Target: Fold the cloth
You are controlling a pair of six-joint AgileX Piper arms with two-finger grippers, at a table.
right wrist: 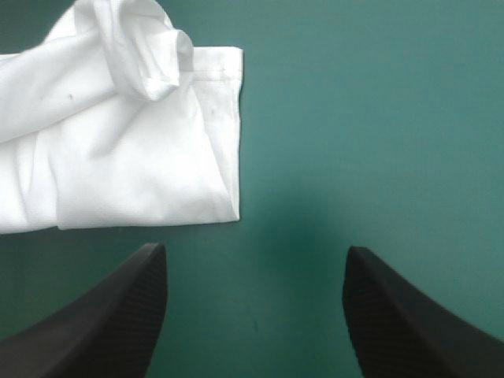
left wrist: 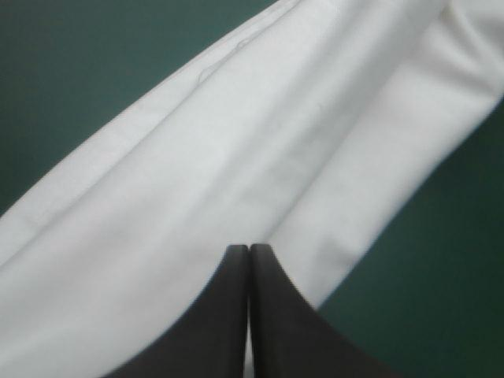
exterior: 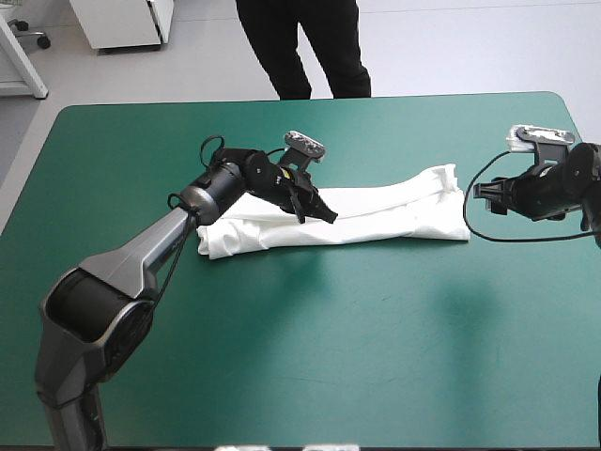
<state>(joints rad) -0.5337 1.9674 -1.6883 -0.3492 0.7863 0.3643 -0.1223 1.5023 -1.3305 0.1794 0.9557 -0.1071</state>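
Where the T-shirt (exterior: 394,211) lies folded into a long narrow band on the far half of the teal-green table (exterior: 329,376), its long axis runs from the left edge toward the right edge, the right end tilted a little nearer the far edge. From above, the left gripper (exterior: 331,216) hangs over the band's left-of-middle stretch, and the right gripper (exterior: 481,195) sits just off the band's right end, toward the table's right edge. The left wrist view adds the detail: the left gripper's (left wrist: 249,248) black fingers are pressed together in one pointed arch over the cloth (left wrist: 236,157), whose lengthwise creases run off slantwise ahead. The right wrist view shows the right gripper (right wrist: 256,248) spread wide above bare cover, the shirt's (right wrist: 118,157) hemmed corner and a rolled lump of cloth ahead and to one side, not touched.
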